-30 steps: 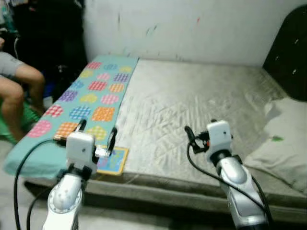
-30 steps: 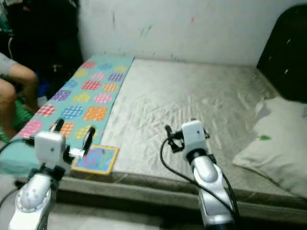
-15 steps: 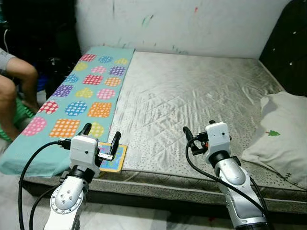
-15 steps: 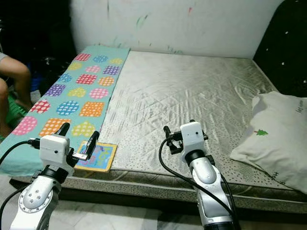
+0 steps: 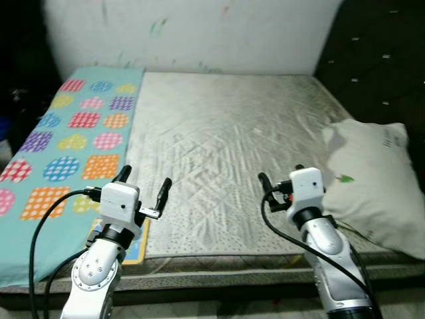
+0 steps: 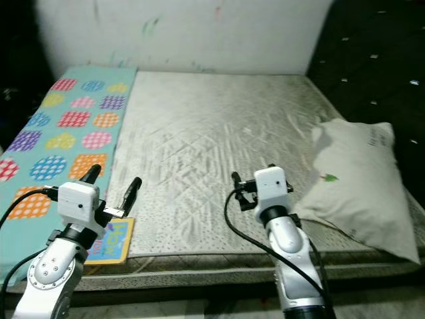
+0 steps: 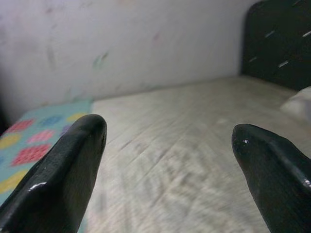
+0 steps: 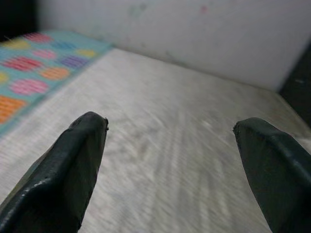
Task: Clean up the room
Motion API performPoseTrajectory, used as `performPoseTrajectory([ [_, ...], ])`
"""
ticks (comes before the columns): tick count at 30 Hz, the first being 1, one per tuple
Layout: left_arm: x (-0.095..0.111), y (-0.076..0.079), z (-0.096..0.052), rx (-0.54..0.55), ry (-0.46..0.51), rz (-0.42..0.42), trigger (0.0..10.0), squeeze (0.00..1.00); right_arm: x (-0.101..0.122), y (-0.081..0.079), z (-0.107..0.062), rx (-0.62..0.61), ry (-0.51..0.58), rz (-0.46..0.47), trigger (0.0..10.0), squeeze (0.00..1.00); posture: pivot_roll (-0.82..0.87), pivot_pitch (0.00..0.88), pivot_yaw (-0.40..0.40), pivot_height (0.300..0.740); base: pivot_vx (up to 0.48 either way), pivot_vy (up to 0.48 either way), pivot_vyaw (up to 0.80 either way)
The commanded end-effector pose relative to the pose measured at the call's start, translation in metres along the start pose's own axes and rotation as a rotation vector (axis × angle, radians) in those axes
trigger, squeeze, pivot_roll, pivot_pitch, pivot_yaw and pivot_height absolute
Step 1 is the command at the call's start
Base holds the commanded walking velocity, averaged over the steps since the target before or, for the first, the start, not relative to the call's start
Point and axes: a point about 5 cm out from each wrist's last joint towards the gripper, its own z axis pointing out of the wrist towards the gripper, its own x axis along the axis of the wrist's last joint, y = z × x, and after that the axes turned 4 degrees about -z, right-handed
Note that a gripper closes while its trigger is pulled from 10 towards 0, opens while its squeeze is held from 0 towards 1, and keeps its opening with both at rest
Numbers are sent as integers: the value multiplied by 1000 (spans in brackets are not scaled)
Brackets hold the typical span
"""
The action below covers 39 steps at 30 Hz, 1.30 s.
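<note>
Facing a bed [image 5: 226, 146] with a grey quilted mattress, the robot holds both arms out over its near edge. The left gripper [image 5: 143, 188] hangs above the near left part of the mattress, its 2 black fingers [image 7: 63, 174] spread wide with nothing between them. The right gripper [image 5: 279, 181] is raised over the near middle of the bed, also spread apart and empty in the right wrist view, which looks across the mattress toward the wall [image 5: 199, 33].

A teal mat [image 5: 60, 133] patterned with coloured checked dots runs along the left side of the bed, from the wall to the near edge. A small colourful book [image 6: 114, 240] lies flat at the near left edge, just beside the mat and partly hidden under the left arm. A pale pillow [image 5: 372, 179] with a small green tree print rests on the right side, against the dark tufted headboard [image 5: 385, 73].
</note>
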Motion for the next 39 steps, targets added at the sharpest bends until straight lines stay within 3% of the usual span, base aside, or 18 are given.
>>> performPoseTrajectory([
  [1, 0, -1, 9, 47, 0, -15, 10000, 0, -5, 12, -3, -31, -14, -22, 10000, 0, -103, 0, -39, 740, 0, 0, 0],
  [5, 0, -10, 15, 116, -5, 10, 10000, 0, -2, 12, 3, -20, -1, -32, 10000, 0, -85, 0, -69, 740, 0, 0, 0],
  [9, 4, -15, 28, 20, 16, -42, 10000, 0, 2, 13, 13, -1, 5, -61, 10000, 0, -52, 0, -118, 740, 0, 0, 0],
  [13, 5, -14, 41, 25, 33, -19, 10000, 0, 9, 1, 26, 80, 32, -99, 10000, 0, -48, 0, -149, 740, 0, 0, 0],
  [20, -7, -9, 39, 90, 2, -115, 10000, 0, 13, -1, 34, 96, 57, -108, 10000, 0, -88, 0, -48, 740, 0, 0, 0],
  [22, -11, -4, 42, 39, -9, -90, 10000, 0, 9, 10, 26, 41, 63, -108, 10000, 0, -130, 0, 21, 740, 0, 0, 0],
  [25, -9, -4, 51, 21, -4, -90, 10000, 0, 2, 17, 16, -15, 50, -100, 10000, 0, -149, 0, 48, 740, 0, 0, 0],
  [30, -7, 0, 55, -28, -1, -127, 10000, 0, -4, 18, 9, -55, 38, -77, 10000, 0, -185, 0, 94, 740, 0, 0, 0],
  [33, -4, 5, 57, -44, 16, -99, 10000, 0, -3, 6, 0, -38, 52, -63, 10000, 0, -205, 0, 116, 740, 0, 0, 0],
  [39, -5, -12, 49, 45, 3, -23, 10000, 0, 5, -15, -8, 80, 87, -44, 10000, 0, -167, 0, 118, 740, 0, 0, 0],
])
